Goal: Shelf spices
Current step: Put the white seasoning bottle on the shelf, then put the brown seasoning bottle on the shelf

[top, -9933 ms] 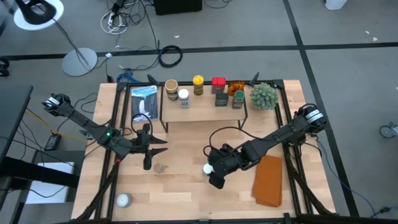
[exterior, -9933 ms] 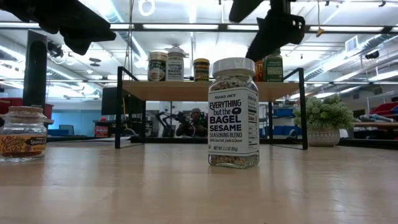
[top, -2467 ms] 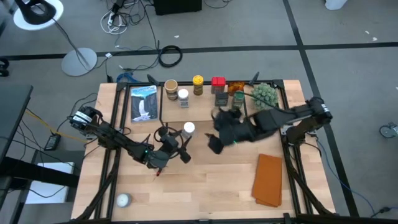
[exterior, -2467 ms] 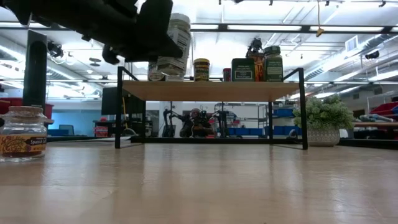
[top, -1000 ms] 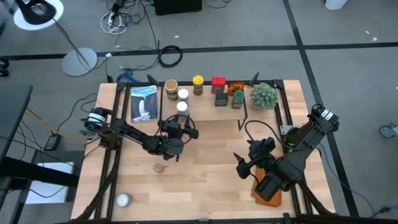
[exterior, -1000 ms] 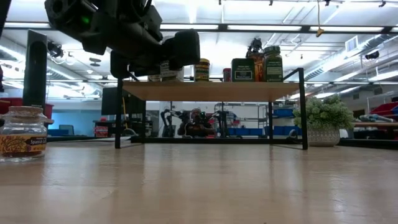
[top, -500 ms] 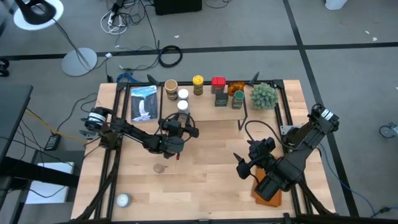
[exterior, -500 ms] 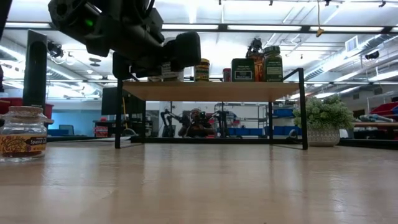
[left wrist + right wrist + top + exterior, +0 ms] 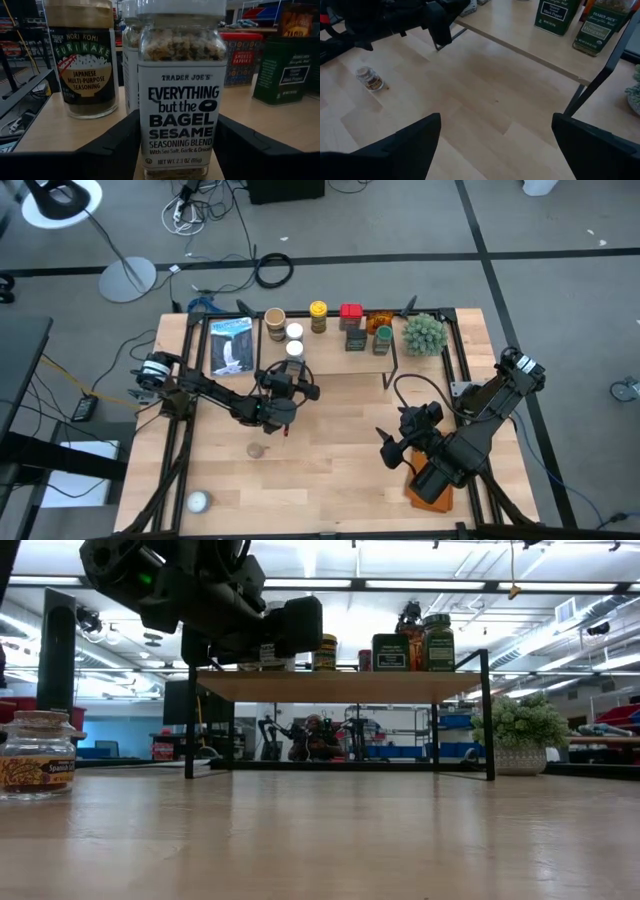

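Sesame jar (image 9: 181, 85) sits upright on the shelf (image 9: 330, 358) at its front edge, just ahead of another white-lidded jar (image 9: 82, 55), with the left gripper (image 9: 175, 150) clamped on its lower label (fingers on either side). It looks like rigid glass, light but smooth, so holding the flat-sided body low seems wiser than the lid. Right gripper (image 9: 495, 145) waits spread open, well in front of the shelf. One small jar (image 9: 256, 450) remains on the table.

I see a green plant (image 9: 424, 333) at the table's far right corner, an orange cloth (image 9: 437, 482) near the right edge, and a pale ball (image 9: 198, 501) at the near left corner.
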`<action>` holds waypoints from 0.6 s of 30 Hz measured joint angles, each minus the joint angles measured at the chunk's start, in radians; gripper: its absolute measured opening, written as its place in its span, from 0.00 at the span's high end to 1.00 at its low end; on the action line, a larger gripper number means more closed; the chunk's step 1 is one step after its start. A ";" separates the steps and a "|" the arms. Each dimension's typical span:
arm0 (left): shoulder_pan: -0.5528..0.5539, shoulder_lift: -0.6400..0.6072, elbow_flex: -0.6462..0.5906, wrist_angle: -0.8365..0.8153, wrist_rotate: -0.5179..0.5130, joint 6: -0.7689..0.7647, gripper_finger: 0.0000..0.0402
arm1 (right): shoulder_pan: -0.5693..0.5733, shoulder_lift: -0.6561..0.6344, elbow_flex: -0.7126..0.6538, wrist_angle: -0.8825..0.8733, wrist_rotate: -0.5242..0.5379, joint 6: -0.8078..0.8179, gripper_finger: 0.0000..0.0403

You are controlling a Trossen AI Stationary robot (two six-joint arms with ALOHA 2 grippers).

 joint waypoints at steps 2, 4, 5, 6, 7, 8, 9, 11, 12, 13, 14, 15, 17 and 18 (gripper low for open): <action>0.000 0.002 -0.003 -0.010 0.007 0.001 0.42 | 0.000 0.000 0.000 0.001 -0.003 0.000 0.06; 0.000 0.007 -0.004 -0.018 0.009 0.007 0.39 | 0.002 0.000 0.000 0.002 -0.004 -0.001 0.06; 0.000 0.005 -0.004 -0.013 0.008 0.006 0.37 | 0.003 0.000 0.000 0.004 -0.004 -0.004 0.06; 0.000 0.004 -0.004 -0.003 0.007 0.013 0.35 | 0.004 0.000 0.000 0.008 -0.004 -0.010 0.06; 0.000 0.003 -0.003 -0.001 0.007 0.024 0.32 | 0.005 0.000 0.000 0.013 -0.005 -0.019 0.06; 0.000 0.003 -0.003 -0.003 0.007 0.031 0.30 | 0.006 0.000 0.000 0.020 -0.005 -0.022 0.06; 0.000 0.003 -0.003 -0.001 0.007 0.045 0.28 | 0.007 0.000 0.000 0.024 -0.005 -0.025 0.06; 0.000 0.003 -0.003 0.014 0.005 0.051 0.25 | 0.007 0.000 0.000 0.025 -0.006 -0.025 0.06; 0.000 0.003 -0.003 0.022 0.003 0.052 0.23 | 0.007 0.000 0.000 0.026 -0.006 -0.025 0.06; -0.001 0.003 -0.003 0.028 0.004 0.054 0.22 | 0.007 0.000 0.000 0.026 -0.006 -0.025 0.06; -0.002 0.003 -0.003 0.036 0.003 0.071 0.21 | 0.007 0.000 0.000 0.026 -0.006 -0.025 0.06; -0.003 0.003 -0.003 0.049 0.003 0.093 0.20 | 0.007 0.000 0.000 0.026 -0.009 -0.025 0.06; -0.007 0.003 -0.003 0.073 0.000 0.146 0.18 | 0.007 0.000 0.000 0.026 -0.017 -0.026 0.06; -0.011 0.003 -0.003 0.095 -0.002 0.175 0.18 | 0.007 0.000 0.000 0.026 -0.020 -0.026 0.06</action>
